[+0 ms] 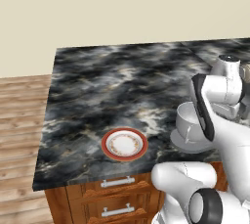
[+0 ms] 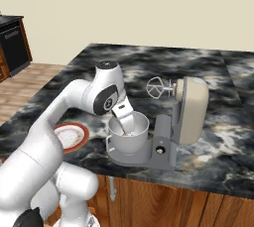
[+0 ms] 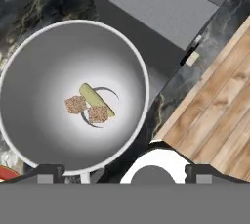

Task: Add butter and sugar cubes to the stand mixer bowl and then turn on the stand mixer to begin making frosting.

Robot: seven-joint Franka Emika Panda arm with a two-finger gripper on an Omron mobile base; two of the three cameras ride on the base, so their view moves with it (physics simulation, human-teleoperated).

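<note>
The stand mixer bowl (image 3: 34, 125) is seen from straight above, shiny and grey. At its bottom lie the butter (image 3: 95, 100), a pale yellow-green stick, and two tan sugar cubes (image 3: 75, 104) (image 3: 98, 114) touching it. My gripper (image 2: 127, 123) hangs at the bowl's (image 2: 130, 141) mouth, open and holding nothing; its fingertips (image 3: 46, 177) stand wide apart. The stand mixer (image 2: 191, 109) has its beige head tilted back, the whisk (image 2: 156, 88) raised clear of the bowl, and a small knob (image 2: 159, 150) on its grey column. The bowl (image 1: 188, 120) is partly hidden by my arm.
A red-rimmed white plate (image 1: 124, 144) lies on the dark marble counter (image 1: 107, 86) left of the bowl, near the front edge. Wooden drawers (image 1: 117, 184) sit below the counter. A black oven (image 2: 12, 42) stands far left, and wood floor (image 3: 219, 115) borders the counter.
</note>
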